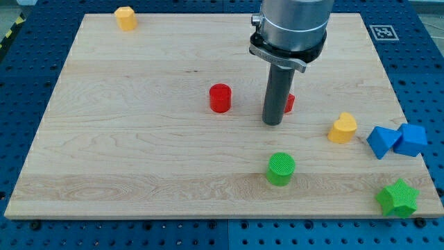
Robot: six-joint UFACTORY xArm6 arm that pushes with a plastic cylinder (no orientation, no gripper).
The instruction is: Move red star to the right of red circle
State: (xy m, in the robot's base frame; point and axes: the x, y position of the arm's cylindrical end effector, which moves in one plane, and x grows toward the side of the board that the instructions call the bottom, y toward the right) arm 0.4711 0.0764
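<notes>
The red circle [220,98] stands near the middle of the wooden board [125,160]. The red star [289,103] lies to its right, mostly hidden behind my rod; only a small red edge shows. My tip [272,123] rests on the board right in front of the star, on its left and lower side, about 75 px to the right of the red circle.
A green circle [281,169] sits below my tip. A yellow block [343,128] lies to the right, then two blue blocks [382,141] [412,139] at the right edge. A green star [397,198] is at bottom right. Another yellow block [125,17] is at top left.
</notes>
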